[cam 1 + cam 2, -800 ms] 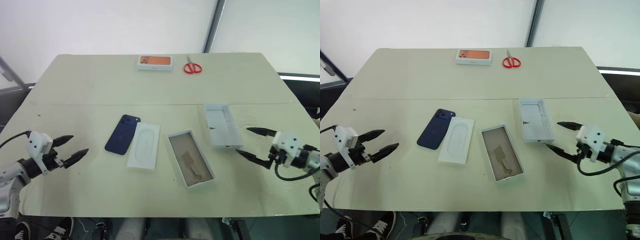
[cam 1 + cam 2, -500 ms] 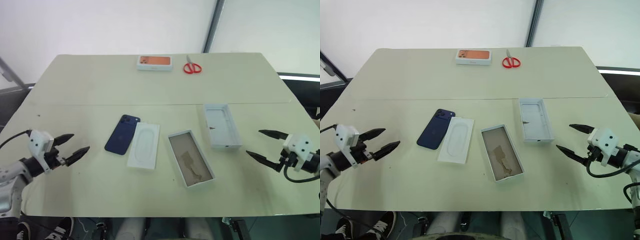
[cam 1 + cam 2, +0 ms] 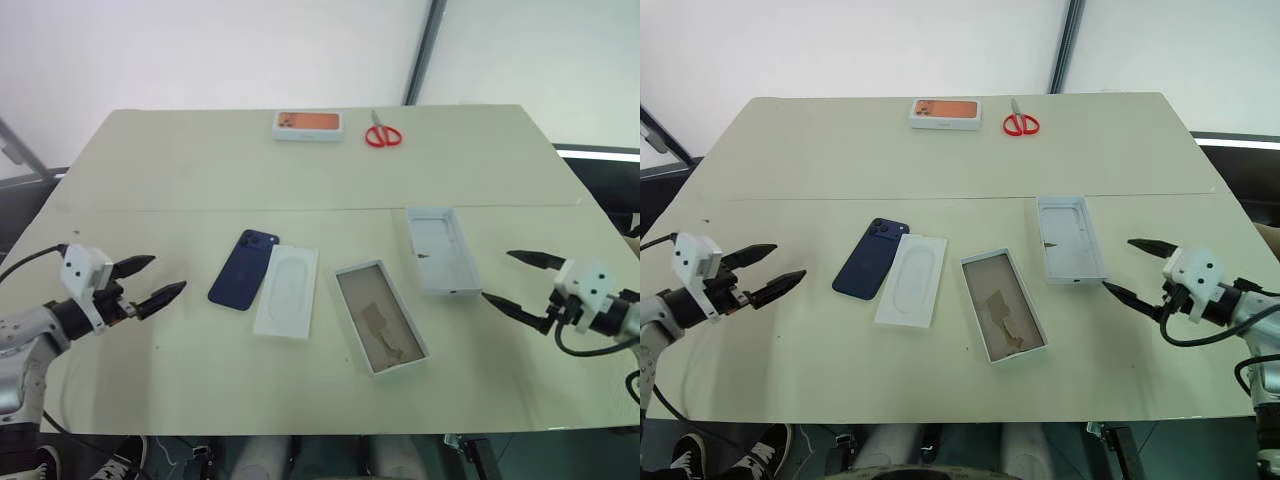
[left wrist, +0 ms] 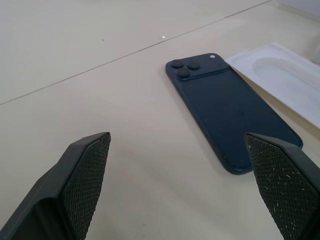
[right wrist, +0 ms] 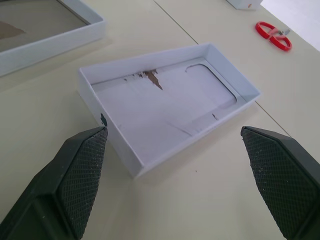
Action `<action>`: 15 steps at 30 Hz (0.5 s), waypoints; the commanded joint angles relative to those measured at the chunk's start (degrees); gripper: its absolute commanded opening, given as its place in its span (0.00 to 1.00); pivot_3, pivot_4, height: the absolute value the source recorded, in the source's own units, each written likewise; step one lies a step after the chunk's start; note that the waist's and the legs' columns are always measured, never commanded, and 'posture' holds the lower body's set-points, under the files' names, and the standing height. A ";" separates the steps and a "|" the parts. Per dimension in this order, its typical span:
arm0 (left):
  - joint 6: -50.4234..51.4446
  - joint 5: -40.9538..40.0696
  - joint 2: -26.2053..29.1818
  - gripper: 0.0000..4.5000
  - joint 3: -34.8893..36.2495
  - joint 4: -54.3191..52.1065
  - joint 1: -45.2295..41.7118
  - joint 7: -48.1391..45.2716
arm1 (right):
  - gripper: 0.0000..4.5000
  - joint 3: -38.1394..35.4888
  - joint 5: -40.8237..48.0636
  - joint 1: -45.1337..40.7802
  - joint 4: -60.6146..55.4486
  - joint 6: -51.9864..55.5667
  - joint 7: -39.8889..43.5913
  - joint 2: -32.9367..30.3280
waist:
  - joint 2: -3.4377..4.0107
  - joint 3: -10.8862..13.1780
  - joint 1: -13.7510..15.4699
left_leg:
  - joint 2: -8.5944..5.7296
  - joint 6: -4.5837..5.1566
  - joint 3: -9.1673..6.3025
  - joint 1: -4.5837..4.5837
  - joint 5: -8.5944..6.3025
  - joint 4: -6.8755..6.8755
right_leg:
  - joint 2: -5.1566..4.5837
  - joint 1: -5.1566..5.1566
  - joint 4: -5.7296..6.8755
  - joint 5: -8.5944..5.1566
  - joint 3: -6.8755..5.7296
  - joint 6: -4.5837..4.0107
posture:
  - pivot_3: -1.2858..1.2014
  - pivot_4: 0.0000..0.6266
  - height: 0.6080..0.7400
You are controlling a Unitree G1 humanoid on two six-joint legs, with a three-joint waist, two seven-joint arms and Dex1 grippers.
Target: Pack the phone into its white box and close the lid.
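The dark blue phone (image 3: pixel 243 270) lies back up on the table, left of centre, camera bump at its far end. The white box (image 3: pixel 380 300) with a brown floor sits open in the middle. To its right, the lid (image 3: pixel 441 250) rests with its pale inside facing up. My left gripper (image 3: pixel 165 275) hovers open a short way left of the phone, pointing at it. My right gripper (image 3: pixel 498 275) hovers open just right of the lid's near corner. In the wrist views, the phone (image 4: pixel 225 107) and the lid (image 5: pixel 165 107) lie ahead of the spread fingers, untouched.
A flat white insert (image 3: pixel 287 291) with an oval recess lies between the phone and the box, touching the phone's edge. A white box with an orange picture (image 3: pixel 309 124) and red scissors (image 3: pixel 383 134) sit at the table's far edge.
My right gripper drew back to the right from the lid, then returned partway toward it. My left gripper edged slightly toward the phone. Phone, box and lid have not moved.
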 commanded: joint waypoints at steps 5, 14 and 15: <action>16.76 -7.52 -0.16 1.00 -2.95 -12.90 1.26 4.31 | 0.99 2.46 0.51 -2.99 -7.76 3.57 -1.52 0.66 | 0.00 0.00 0.00 | 0.00 0.00 -0.01 0.00 0.00 0.01 | 0.00 0.01 0.00 0.00 0.00 0.01 | 0.52 0.24 1.00; 43.17 -29.92 -3.48 1.00 -0.54 -18.75 0.27 12.24 | 0.99 9.18 0.88 -5.06 -19.06 10.99 0.81 -0.31 | 0.02 0.02 0.00 | 0.01 0.00 -0.03 -0.01 0.00 0.01 | 0.01 -0.01 0.01 0.00 0.00 0.01 | 0.52 0.24 1.00; 43.72 -31.09 -4.33 1.00 -0.46 -19.14 0.12 13.25 | 0.99 10.22 0.66 -5.12 -19.97 11.64 1.66 -0.70 | 0.01 0.02 0.00 | 0.01 0.00 -0.03 -0.01 0.00 0.02 | 0.01 -0.01 0.01 0.00 0.00 0.01 | 0.52 0.24 1.00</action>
